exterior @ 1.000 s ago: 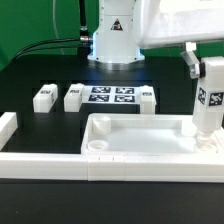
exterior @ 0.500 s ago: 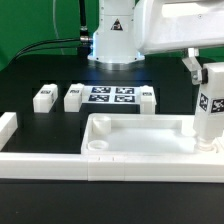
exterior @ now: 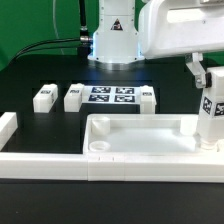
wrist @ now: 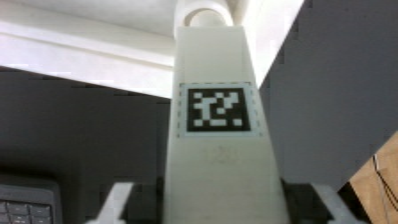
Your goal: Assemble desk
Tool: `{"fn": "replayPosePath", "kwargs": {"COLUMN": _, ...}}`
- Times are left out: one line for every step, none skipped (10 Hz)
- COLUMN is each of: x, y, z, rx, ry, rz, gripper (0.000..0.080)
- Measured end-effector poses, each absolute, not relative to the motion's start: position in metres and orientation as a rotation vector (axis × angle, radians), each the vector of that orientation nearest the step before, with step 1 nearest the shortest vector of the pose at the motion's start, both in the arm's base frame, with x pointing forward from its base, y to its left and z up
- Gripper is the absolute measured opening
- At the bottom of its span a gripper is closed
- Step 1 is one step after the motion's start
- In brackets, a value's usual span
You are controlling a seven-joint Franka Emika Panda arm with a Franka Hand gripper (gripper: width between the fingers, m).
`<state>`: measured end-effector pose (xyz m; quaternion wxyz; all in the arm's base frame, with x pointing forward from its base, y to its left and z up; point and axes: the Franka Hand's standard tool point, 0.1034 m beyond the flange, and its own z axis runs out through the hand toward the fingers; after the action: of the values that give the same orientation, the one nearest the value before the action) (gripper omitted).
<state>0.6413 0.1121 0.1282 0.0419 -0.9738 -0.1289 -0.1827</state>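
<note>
The desk top (exterior: 130, 140), a white tray with a raised rim and round corner sockets, lies at the front of the exterior view. My gripper (exterior: 205, 78) is shut on a white tagged leg (exterior: 211, 112) and holds it upright at the tray's near corner on the exterior view's right. Whether its lower end sits in the socket is hidden by the rim. In the wrist view the leg (wrist: 221, 140) fills the middle, its tag facing the camera, with a finger (wrist: 121, 205) on each side. Three more legs (exterior: 43, 96) (exterior: 73, 96) (exterior: 147, 97) lie behind the tray.
The marker board (exterior: 111, 96) lies flat between the loose legs. Low white border wall pieces run along the front (exterior: 40, 160) and stand at the exterior view's left edge (exterior: 8, 125). The robot's base (exterior: 115, 40) rises at the back.
My hand has turned and shifted slightly toward the exterior view's right with the leg still in it. The leg's tag now sits a little further right.
</note>
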Motion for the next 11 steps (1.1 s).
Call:
{"fn": "replayPosePath", "kwargs": {"x": 0.6404, "y": 0.1115, "z": 0.1272, "rx": -2.981, "ry": -0.394, "rz": -0.556, "gripper": 0.0289}}
{"fn": "replayPosePath", "kwargs": {"x": 0.6397, "y": 0.11, "z": 0.1264, "rx": -2.983, "ry": -0.393, "rz": -0.553, "gripper": 0.0289}}
{"fn": "replayPosePath", "kwargs": {"x": 0.6387, "y": 0.1096, "z": 0.1239, "rx": -2.984, "ry": -0.392, "rz": -0.549, "gripper": 0.0289}}
{"fn": "replayPosePath", "kwargs": {"x": 0.6391, "y": 0.11, "z": 0.1219, "rx": -2.983, "ry": -0.392, "rz": -0.554, "gripper": 0.0289}}
{"fn": "replayPosePath", "kwargs": {"x": 0.6396, "y": 0.1107, "z": 0.1218, "rx": -2.982, "ry": -0.392, "rz": -0.561, "gripper": 0.0289}}
{"fn": "replayPosePath", "kwargs": {"x": 0.6398, "y": 0.111, "z": 0.1218, "rx": -2.981, "ry": -0.392, "rz": -0.565, "gripper": 0.0289}}
{"fn": "replayPosePath", "kwargs": {"x": 0.6401, "y": 0.1111, "z": 0.1217, "rx": -2.981, "ry": -0.392, "rz": -0.567, "gripper": 0.0289}}
{"fn": "replayPosePath", "kwargs": {"x": 0.6408, "y": 0.1112, "z": 0.1217, "rx": -2.98, "ry": -0.392, "rz": -0.575, "gripper": 0.0289}}
{"fn": "replayPosePath", "kwargs": {"x": 0.6418, "y": 0.1112, "z": 0.1218, "rx": -2.978, "ry": -0.391, "rz": -0.587, "gripper": 0.0289}}
{"fn": "replayPosePath", "kwargs": {"x": 0.642, "y": 0.1113, "z": 0.1218, "rx": -2.977, "ry": -0.391, "rz": -0.592, "gripper": 0.0289}}
{"fn": "replayPosePath", "kwargs": {"x": 0.6419, "y": 0.1112, "z": 0.1218, "rx": -2.977, "ry": -0.391, "rz": -0.592, "gripper": 0.0289}}
